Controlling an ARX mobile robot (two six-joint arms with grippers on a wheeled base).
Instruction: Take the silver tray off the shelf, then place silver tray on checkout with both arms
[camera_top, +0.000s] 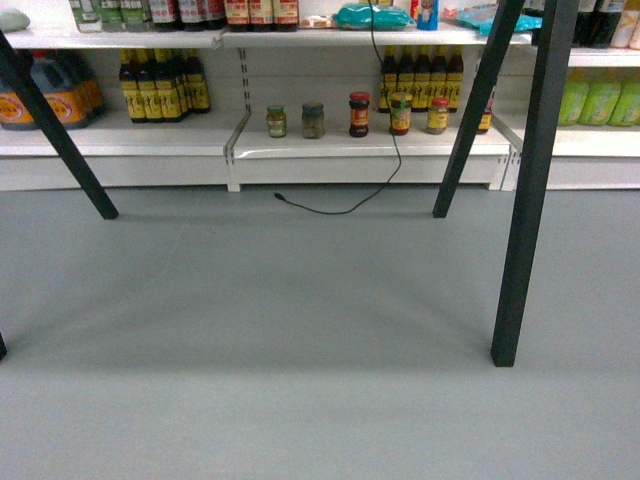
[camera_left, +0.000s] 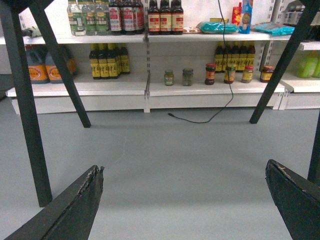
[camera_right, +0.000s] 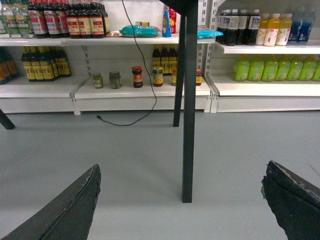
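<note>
1. Head view shows you white shelves (camera_top: 370, 145) of small glass jars (camera_top: 360, 114) behind black metal legs (camera_top: 530, 180); no silver tray appears anywhere.
2. Your left claw (camera_left: 185, 200) and right claw (camera_right: 182, 200) gape wide, empty, hanging low over grey floor (camera_top: 300, 330), apparently ready to grip.

Open grey floor (camera_top: 300, 330) ahead of me, wide lane to the shelf (camera_top: 370, 140). Black table legs (camera_top: 530, 180) slant across the right side, another leg (camera_top: 60, 130) on the left; passage runs between them. A black cable (camera_top: 385, 150) hangs down over the lower shelf and trails onto the floor. Jars (camera_top: 360, 113) and dark bottles (camera_top: 160, 85) crowd the lower shelf. In the right wrist view a table leg (camera_right: 189, 100) stands dead centre.
</note>
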